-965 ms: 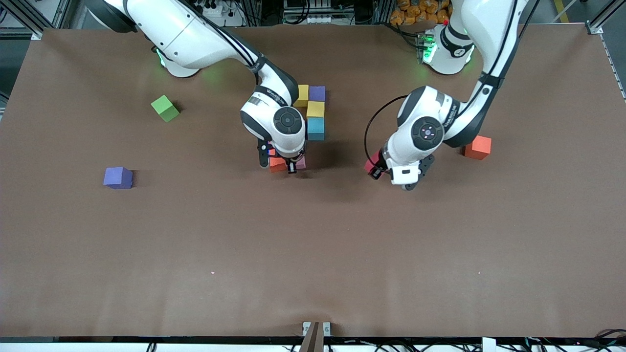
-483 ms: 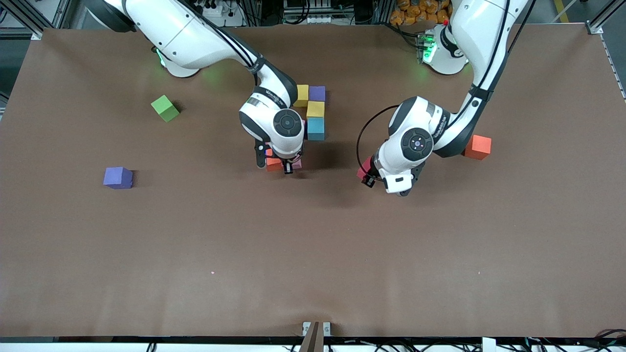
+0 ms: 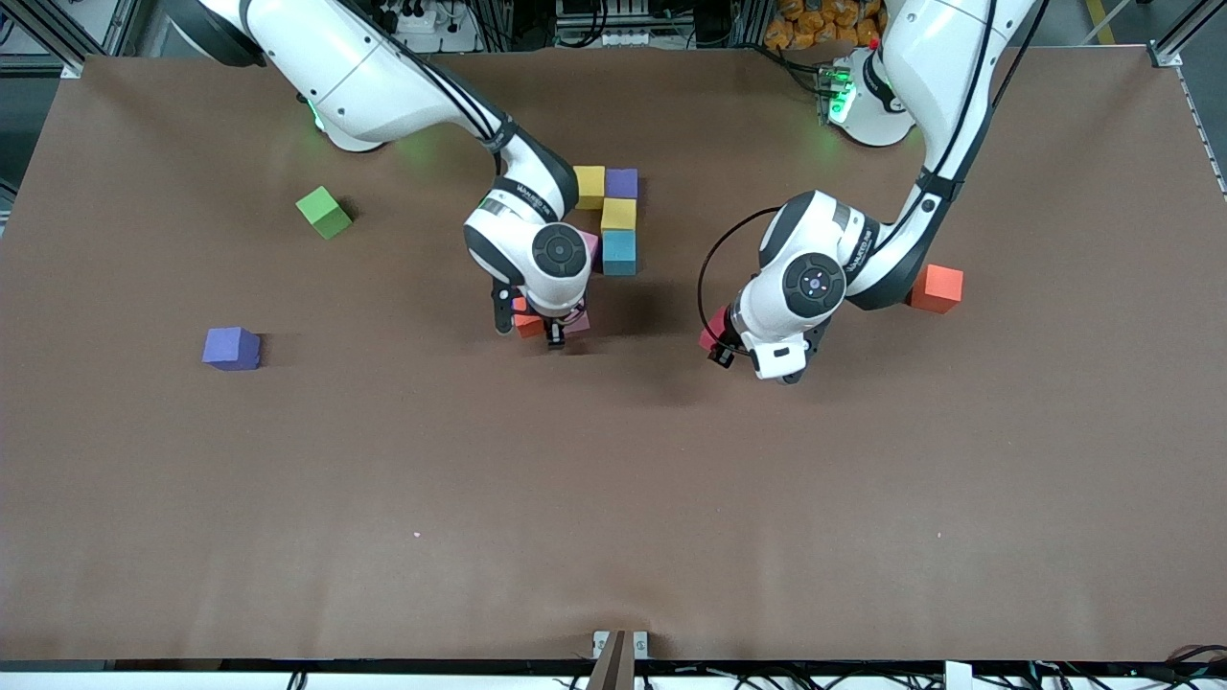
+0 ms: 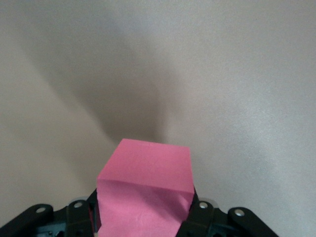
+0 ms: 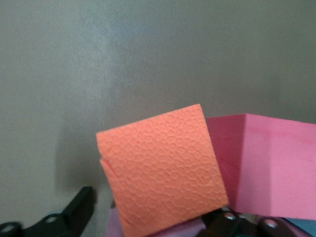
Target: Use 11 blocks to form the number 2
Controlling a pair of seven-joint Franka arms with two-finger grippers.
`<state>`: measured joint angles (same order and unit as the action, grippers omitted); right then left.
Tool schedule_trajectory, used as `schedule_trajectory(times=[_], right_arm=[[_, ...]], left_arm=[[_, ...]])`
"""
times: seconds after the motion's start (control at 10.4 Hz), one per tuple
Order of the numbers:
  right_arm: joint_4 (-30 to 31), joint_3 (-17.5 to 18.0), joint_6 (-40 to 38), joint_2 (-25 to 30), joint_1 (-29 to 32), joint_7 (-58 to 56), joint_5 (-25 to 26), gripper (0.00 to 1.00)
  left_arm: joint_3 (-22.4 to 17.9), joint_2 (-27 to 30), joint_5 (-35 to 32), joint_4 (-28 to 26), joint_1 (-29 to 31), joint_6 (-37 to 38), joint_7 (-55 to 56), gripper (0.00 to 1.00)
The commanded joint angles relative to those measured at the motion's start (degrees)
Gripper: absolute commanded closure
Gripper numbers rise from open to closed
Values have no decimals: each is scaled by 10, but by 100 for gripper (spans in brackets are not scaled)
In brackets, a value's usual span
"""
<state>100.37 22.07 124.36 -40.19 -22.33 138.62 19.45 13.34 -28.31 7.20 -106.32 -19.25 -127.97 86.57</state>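
The blocks start with an orange-red cube (image 3: 525, 324) that sits on the counter (image 3: 613, 498) between the jaws of the right gripper (image 3: 526, 331). Those jaws look let go: in the right wrist view there is a sliver of gap between one finger (image 5: 81, 205) and the cube's side. A pink cube (image 3: 579, 321) stands just beside it, seemingly touching, and the orange-red one looks slightly skewed against it.

Farther from the front camera the rest of the number 2 is going up: a light blue cube (image 3: 619, 251), a yellow cube (image 3: 618, 213), a purple cube (image 3: 622, 182) and a second yellow cube (image 3: 590, 187), with a bit of another pink cube (image 3: 588, 244) showing past the wrist.

I'd say the step in hand is the release. To do it well the right arm should rise straight up so neither finger drags the light cube out of line, and any skew should be nudged square first.

The left gripper (image 3: 719, 345) hangs over bare counter toward the left arm's end, clamped on a pink block (image 4: 148, 182). It should wait until the right arm clears.

Loose on the counter lie another orange-red cube (image 3: 937, 288), a second purple cube (image 3: 231, 348) and a green cube (image 3: 324, 212).
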Motion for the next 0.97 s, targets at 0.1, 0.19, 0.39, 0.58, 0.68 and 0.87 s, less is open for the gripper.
schedule_trajectory(times=[0.1,0.19,0.39,0.58,0.68,0.87], right_arm=[[-37,5,-32,-1,2,1,2,0],[-48,7,-40,-1,2,1,1,0],[-74,10,-54,-1,2,1,-31,0],[-109,11,-91,0,2,-1,-45,0],[-123,18,-111,1,4,-10,-56,0],[-156,37,-156,4,20,-24,-72,0]], left_arm=[[-3,-2,6,13,-4,12,11,86],[-3,-2,6,14,-4,12,11,86],[-3,-1,6,15,-4,12,11,86],[-3,-1,6,15,-4,12,11,86],[-3,-1,6,15,-4,12,11,86],[-3,-2,6,15,-4,12,11,86]])
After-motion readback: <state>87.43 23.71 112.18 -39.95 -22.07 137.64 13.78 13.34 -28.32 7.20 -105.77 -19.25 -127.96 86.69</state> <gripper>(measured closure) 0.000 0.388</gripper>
